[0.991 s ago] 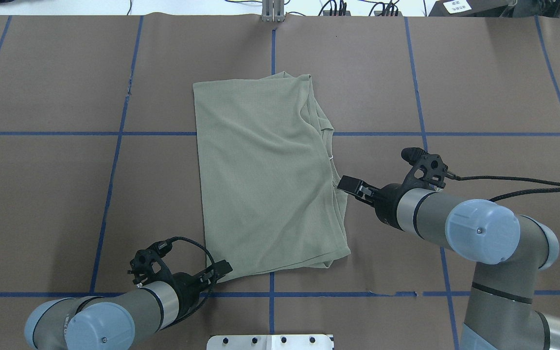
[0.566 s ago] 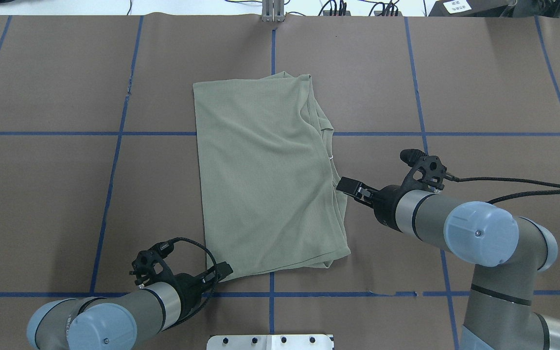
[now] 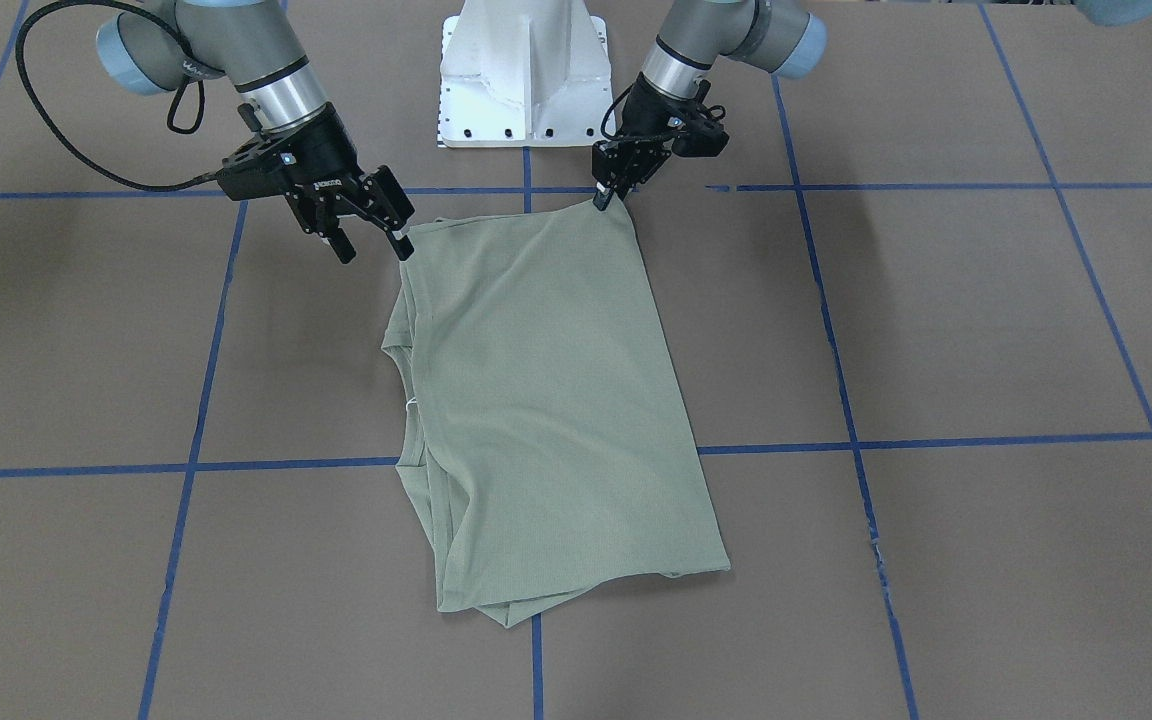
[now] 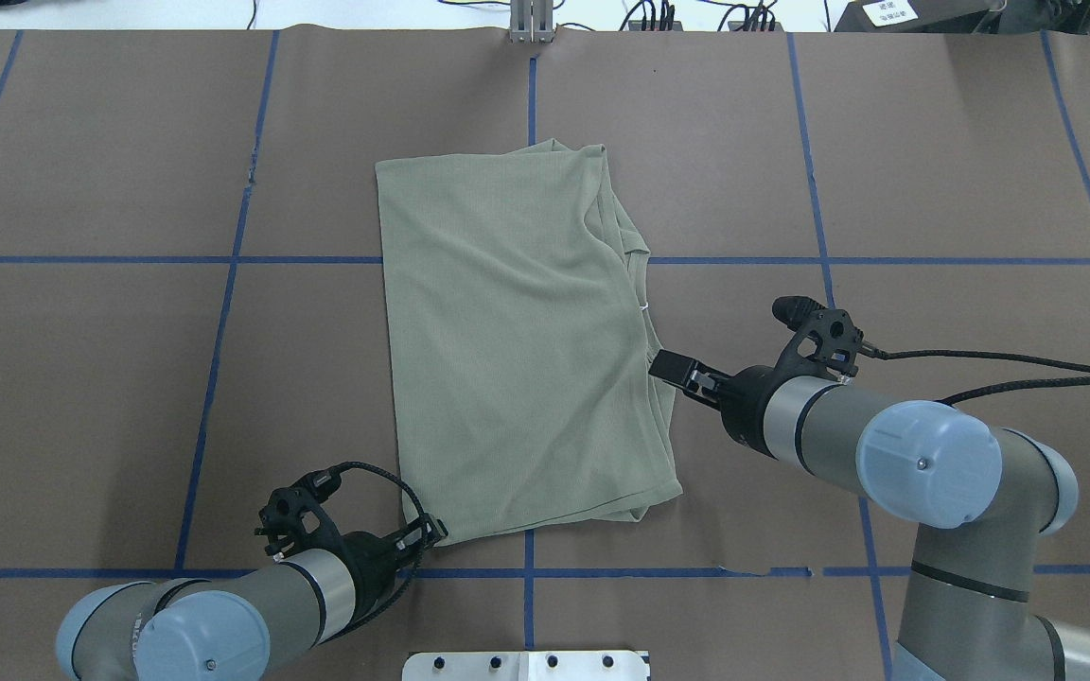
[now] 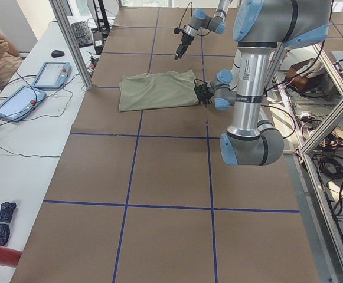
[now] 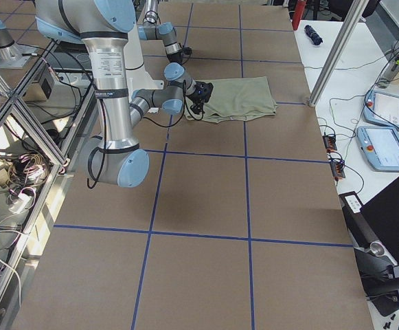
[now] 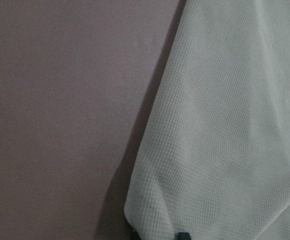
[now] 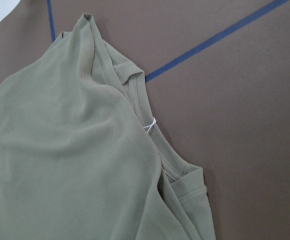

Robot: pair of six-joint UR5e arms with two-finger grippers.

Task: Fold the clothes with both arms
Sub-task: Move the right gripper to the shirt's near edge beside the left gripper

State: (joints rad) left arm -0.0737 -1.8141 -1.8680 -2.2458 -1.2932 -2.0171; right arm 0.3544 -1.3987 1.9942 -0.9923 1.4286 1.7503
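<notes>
Left end effector (image 3: 603, 197) has crept in, now pinching the shirt (image 4: 507, 340) by its near corner (shirt flat on the bench (image 4: 129, 378)); right end effector (image 3: 372, 240), spread wide, has edged to the collar side; second grasp pending.

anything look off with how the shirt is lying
The shirt is folded unevenly: on the robot's right side the collar and lower layers stick out past the top layer, with a white tag loop showing.

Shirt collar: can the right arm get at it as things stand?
Likely yes. The right gripper is open right beside the collar edge of the shirt, with nothing between them or lying on the collar. The left gripper sits at another corner, out of the way.
</notes>
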